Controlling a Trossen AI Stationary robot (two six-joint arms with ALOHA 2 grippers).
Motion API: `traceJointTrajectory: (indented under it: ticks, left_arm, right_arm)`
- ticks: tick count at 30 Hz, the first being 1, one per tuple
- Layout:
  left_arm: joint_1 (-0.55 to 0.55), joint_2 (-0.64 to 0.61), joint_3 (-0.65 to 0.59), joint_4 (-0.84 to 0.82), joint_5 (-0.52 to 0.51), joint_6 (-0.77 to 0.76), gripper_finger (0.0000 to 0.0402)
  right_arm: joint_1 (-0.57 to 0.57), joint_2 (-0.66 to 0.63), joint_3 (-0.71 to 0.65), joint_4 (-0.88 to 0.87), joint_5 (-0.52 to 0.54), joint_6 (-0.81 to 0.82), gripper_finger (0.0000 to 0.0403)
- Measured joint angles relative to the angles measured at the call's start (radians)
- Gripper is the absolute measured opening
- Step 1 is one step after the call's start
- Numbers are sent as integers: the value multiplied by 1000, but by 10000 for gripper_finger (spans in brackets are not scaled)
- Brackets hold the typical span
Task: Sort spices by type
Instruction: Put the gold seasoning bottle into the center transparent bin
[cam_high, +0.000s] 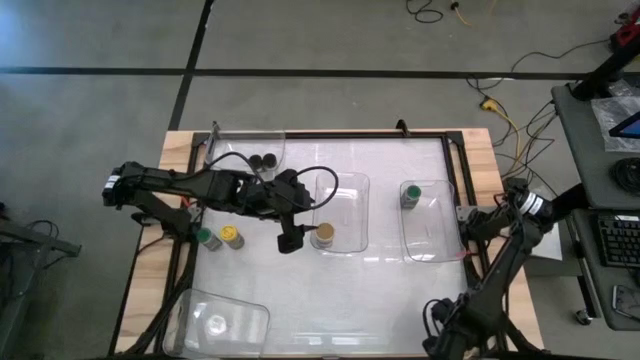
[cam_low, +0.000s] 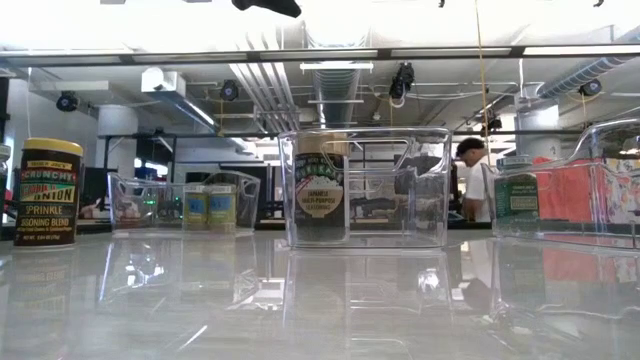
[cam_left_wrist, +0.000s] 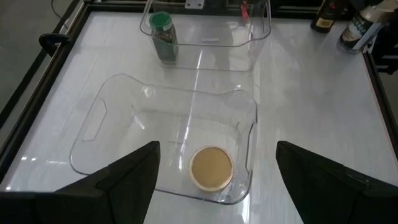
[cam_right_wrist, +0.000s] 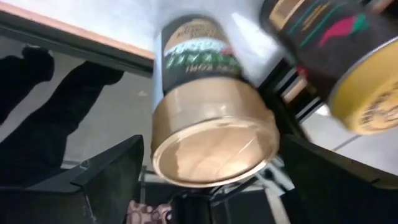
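Observation:
My left gripper (cam_high: 290, 240) (cam_left_wrist: 217, 149) hangs open above the middle clear bin (cam_high: 345, 190). A tan-lidded spice jar (cam_high: 322, 236) (cam_left_wrist: 211, 167) stands upright in that bin's near corner, below the fingers. A green-lidded jar (cam_high: 410, 195) stands in the right bin (cam_high: 432, 245). Two black-lidded jars (cam_high: 262, 160) stand in the far-left bin. A green-lidded jar (cam_high: 208, 238) and a yellow-lidded jar (cam_high: 232, 235) stand on the table. My right gripper (cam_high: 466, 349) (cam_right_wrist: 211, 180) is open at the table's right edge, its fingers on either side of another tan-lidded jar (cam_right_wrist: 211, 124), beside a yellow-lidded one (cam_right_wrist: 348, 68). My right gripper has its open fingers on either side of the tan-lidded jar's lid end (cam_right_wrist: 214, 146), coming slanting from above. The view is blurred, and I cannot tell whether a finger touches the jar.
An empty clear bin (cam_high: 225, 320) lies at the near left corner. A dark frame (cam_high: 330, 135) runs along the table's far edge and sides. Cables (cam_high: 230, 160) hang from the left arm. A person (cam_low: 468, 150) shows in the room behind.

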Motion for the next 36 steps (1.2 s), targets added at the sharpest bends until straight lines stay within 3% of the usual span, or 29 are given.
traceJointTrajectory:
  ticks: [9,15,25,36]
  left_arm:
    - [0,0,0,-8,0,3,304]
    - [-2,0,0,-12,0,4,304]
    - [-3,0,0,-19,0,4,304]
    - [-3,0,0,-18,0,4,304]
  right_arm:
    - [34,0,-15,51,49,140,368]
    - [30,0,-21,67,126,149,368]
    - [12,0,-40,67,128,148,366]
    - [9,0,-49,79,66,127,284]
